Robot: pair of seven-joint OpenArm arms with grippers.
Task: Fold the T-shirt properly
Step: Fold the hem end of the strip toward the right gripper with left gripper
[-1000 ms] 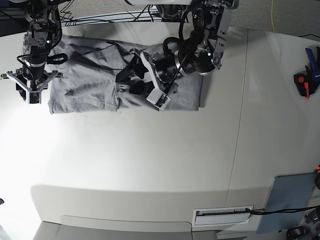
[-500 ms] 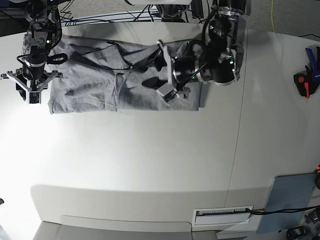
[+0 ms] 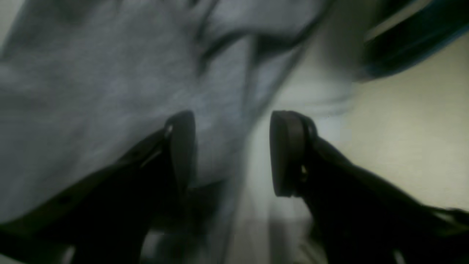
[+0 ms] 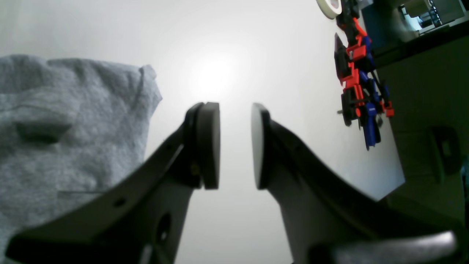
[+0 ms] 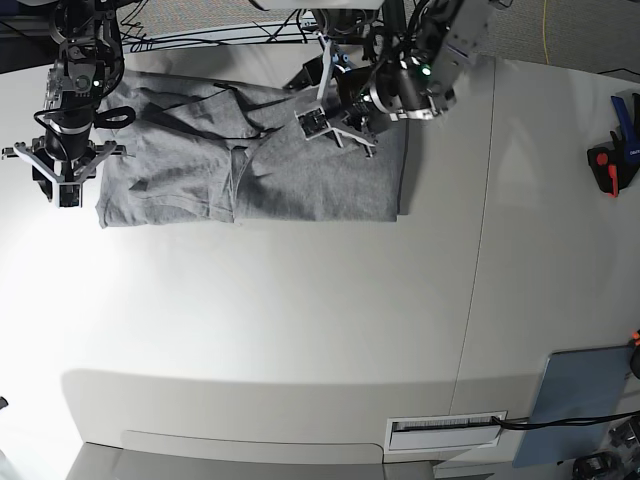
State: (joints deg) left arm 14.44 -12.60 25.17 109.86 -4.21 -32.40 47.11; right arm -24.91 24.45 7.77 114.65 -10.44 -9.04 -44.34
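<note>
T-shirt (image 5: pixel 250 165): we see it crumpled on the surface (image 5: pixel 300 330).
Left gripper (image 3: pixel 231 154): spread above the T-shirt, empty.
Right gripper (image 4: pixel 235 145): parted beside the T-shirt, empty.

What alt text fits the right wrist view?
The open, empty right gripper hovers over a bare white table, with the edge of the grey T-shirt at left. Red, blue and black clamps lie at upper right.

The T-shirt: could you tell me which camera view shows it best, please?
The base view: the whole T-shirt lies partly folded on the table. The left wrist view shows only blurred grey cloth; the right wrist view shows one corner.
</note>
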